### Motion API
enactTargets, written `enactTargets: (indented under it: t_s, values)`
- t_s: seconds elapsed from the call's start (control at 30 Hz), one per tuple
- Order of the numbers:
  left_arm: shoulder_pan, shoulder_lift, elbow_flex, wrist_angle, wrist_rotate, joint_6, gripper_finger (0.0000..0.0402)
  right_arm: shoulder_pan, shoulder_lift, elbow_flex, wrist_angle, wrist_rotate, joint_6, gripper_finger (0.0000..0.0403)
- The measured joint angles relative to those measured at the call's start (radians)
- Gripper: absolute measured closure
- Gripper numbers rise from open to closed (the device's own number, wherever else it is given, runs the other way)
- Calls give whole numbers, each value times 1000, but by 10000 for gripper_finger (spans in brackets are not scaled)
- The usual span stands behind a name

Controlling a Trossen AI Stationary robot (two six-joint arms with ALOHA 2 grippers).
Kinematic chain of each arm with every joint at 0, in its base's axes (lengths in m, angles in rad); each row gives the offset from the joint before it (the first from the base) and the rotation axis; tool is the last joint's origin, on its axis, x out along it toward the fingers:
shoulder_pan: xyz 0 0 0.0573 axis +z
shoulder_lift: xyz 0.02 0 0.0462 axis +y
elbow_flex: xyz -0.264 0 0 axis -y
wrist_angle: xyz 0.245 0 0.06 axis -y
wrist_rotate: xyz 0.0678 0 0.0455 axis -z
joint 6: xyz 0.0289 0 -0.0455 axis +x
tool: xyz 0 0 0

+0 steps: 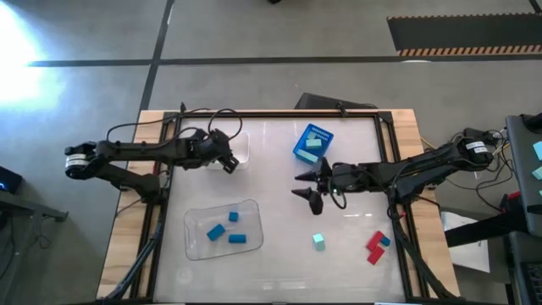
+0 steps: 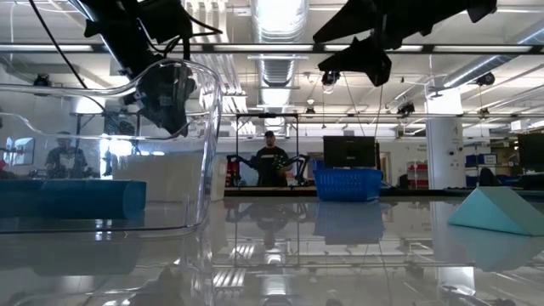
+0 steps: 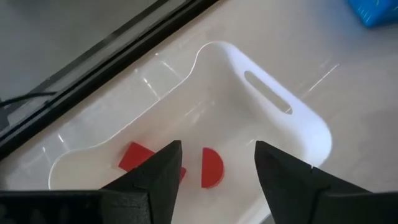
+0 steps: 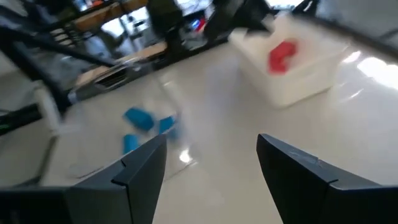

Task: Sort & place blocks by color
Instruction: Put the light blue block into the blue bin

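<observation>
My left gripper hangs open and empty over the white tray; its wrist view shows two red blocks lying on the tray's floor between and beyond the fingers. My right gripper is open and empty above the table's middle, just near of the blue bin, which holds mint-teal blocks. Three blue blocks lie in the clear tray. On the bare table lie one teal block and, near the right corner, red blocks with a blue one beside them.
The table has a dark raised frame along its edges, and cables run along the far-left side. In the low view the clear tray's wall stands close at left, and a person stands far behind the table.
</observation>
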Motion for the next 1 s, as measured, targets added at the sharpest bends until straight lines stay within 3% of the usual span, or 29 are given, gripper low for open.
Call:
enactTargets:
  t_s: [0.23, 0.47, 0.7, 0.83, 1.0]
  values:
    - [-48, -6, 38, 59, -9, 72, 214, 25, 2, 0, -103, -218, 333, 167]
    - [-130, -36, 38, 277, -11, 239, 214, 152, 17, 45, -225, -219, 607, 172]
    - [-159, -92, 39, 377, -12, 340, 214, 232, 146, 266, -711, -174, 826, 173]
    - [-159, -122, 35, 368, -12, 362, 214, 256, 269, 415, -992, -207, 939, 173]
    - [-159, -154, 21, 367, -13, 378, 214, 281, 410, 539, -1138, -288, 1037, 173]
